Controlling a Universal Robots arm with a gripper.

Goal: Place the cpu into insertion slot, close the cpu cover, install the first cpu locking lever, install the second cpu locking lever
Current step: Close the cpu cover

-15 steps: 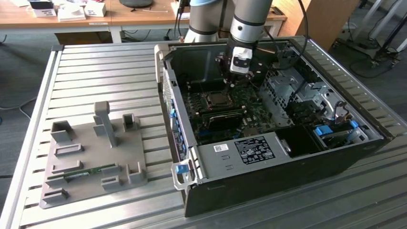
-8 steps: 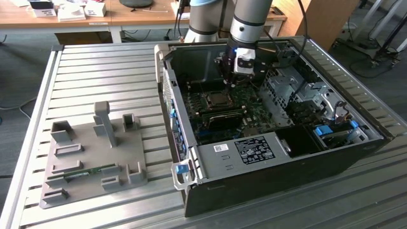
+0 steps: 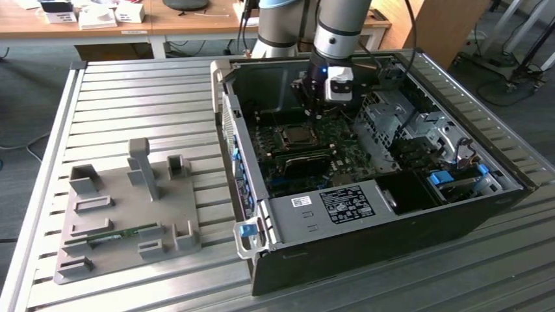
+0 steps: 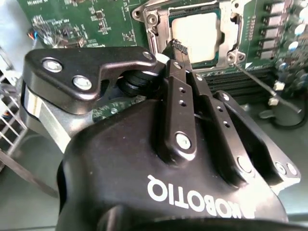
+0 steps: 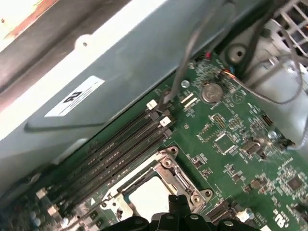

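Note:
The cpu (image 4: 197,30), a pale silvery square, lies in the socket on the green board inside the open computer case (image 3: 364,214). The cpu cover (image 4: 162,33), a thin metal frame, lies flat around it; in the first wrist view the frame (image 5: 174,174) borders the pale chip (image 5: 147,197). A thin metal lever rod (image 4: 257,78) sticks out from one socket corner. My gripper (image 4: 178,47) is shut with nothing between its fingers, its tip hovering at the cover's edge. In the exterior view the gripper (image 3: 319,112) hangs just behind the socket (image 3: 297,134).
Memory slots (image 5: 110,154) run beside the socket, with a coin battery (image 5: 210,91) and loose cables (image 5: 269,96) nearby. The case walls and a drive cage (image 3: 407,123) close in around the arm. A grey fixture plate (image 3: 121,208) sits at the exterior view's left.

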